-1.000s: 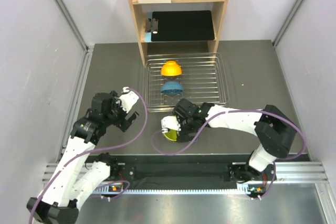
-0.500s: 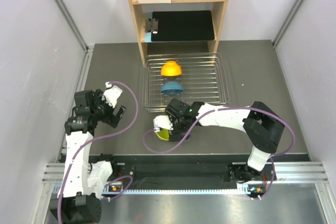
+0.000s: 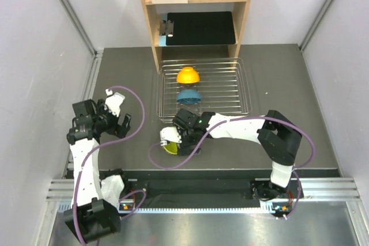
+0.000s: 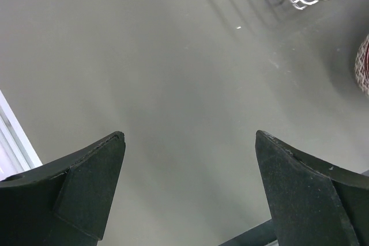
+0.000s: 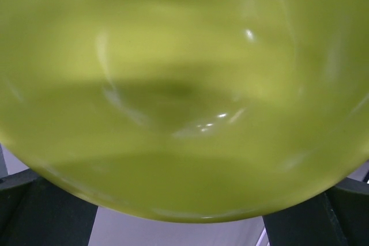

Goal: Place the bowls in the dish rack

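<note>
While both arms reach out over the dark tabletop (image 3: pixel 277 79) in the overhead view, the dish rack (image 3: pixel 230 84) stands at its far middle, just in front of a wooden shelf unit (image 3: pixel 154 33). An orange bowl (image 3: pixel 188 75) and a blue bowl (image 3: pixel 189 96) stand inside the rack, one behind the other, the blue one nearer the arms. The lime-green bowl (image 3: pixel 169 149) is outside the rack, near its front left corner, right beneath the right pincer (image 3: pixel 173 144), which partly covers it. The left pincer (image 3: pixel 117 109) hangs over bare tabletop well to the left of the rack, jaws spread and holding nothing.

From the left wrist, two dark fingers (image 4: pixel 86 191) stand wide apart over plain grey surface, with nothing between them. A corner of the wire rack shows at the upper right, and a sliver of a reddish net-patterned cable (image 4: pixel 364 64) shows at the right edge.

From the right wrist, the glossy lime-green bowl fills almost the whole view. The dark fingers (image 5: pixel 46 217) show only at the two lower corners, spread wide to either side of the bowl. Whether they press on it cannot be told.
</note>
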Motion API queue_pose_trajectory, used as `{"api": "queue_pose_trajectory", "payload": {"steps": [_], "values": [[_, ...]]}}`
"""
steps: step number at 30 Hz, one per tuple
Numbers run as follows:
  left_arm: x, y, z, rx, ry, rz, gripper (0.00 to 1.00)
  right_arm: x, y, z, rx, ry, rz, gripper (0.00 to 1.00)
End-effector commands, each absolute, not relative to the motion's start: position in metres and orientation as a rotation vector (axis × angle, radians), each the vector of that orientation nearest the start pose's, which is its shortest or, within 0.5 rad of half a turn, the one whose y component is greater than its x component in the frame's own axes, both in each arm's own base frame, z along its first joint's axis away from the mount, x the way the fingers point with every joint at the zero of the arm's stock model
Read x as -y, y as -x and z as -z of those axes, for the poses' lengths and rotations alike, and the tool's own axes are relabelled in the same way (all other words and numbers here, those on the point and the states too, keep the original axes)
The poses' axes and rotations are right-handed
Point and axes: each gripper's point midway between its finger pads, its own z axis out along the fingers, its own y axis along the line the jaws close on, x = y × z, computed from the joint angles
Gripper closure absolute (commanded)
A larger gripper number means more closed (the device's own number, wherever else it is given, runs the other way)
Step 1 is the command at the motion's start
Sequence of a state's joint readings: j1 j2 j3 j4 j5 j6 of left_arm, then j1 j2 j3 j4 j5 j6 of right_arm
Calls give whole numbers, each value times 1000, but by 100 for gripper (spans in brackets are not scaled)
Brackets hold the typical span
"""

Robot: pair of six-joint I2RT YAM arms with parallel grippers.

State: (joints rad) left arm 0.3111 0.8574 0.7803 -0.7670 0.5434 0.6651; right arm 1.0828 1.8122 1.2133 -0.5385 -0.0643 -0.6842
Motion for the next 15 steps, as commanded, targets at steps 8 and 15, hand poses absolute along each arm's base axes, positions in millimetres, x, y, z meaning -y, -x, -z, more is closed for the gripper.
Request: {"api": "queue_pose_trajectory", "payload": {"steps": [8, 15], "values": [[-31, -253, -184, -2062, -497, 214, 1, -400, -211, -59, -1642, 2007, -241, 0], [-26, -242, -183, -2059, -521, 249, 1, -423, -216, -61, -1659, 1951, -252, 0]]}}
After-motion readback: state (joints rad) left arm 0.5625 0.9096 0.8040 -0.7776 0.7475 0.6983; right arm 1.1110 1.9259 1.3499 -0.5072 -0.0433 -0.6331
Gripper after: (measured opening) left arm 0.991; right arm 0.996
